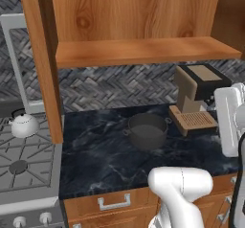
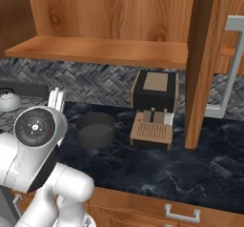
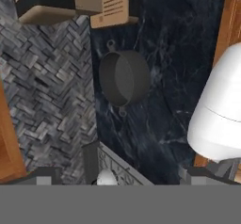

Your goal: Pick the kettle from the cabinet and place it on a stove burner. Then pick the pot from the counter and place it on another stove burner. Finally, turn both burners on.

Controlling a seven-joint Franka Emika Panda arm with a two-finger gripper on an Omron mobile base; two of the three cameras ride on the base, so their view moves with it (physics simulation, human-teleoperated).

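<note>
The white kettle (image 1: 24,124) stands upright on a rear burner of the grey stove (image 1: 28,184), left of the counter; it also appears at the left edge of the right base view (image 2: 7,99) and peeks in low in the hand view (image 3: 107,177). A free front burner (image 1: 18,166) lies before it. The dark grey pot (image 1: 147,130) (image 2: 95,129) (image 3: 124,77) sits lidless on the black counter (image 1: 105,160). My gripper (image 3: 123,178) hangs high over the counter, open and holding nothing, with the pot well ahead of its fingertips (image 3: 44,176). The cabinet shelf (image 1: 143,52) is bare.
A tan and black coffee machine (image 1: 196,97) (image 2: 153,107) stands right of the pot against the herringbone wall. The cabinet's open wooden door drops between stove and counter. Stove knobs (image 1: 45,217) and drawer handles (image 1: 114,202) line the front.
</note>
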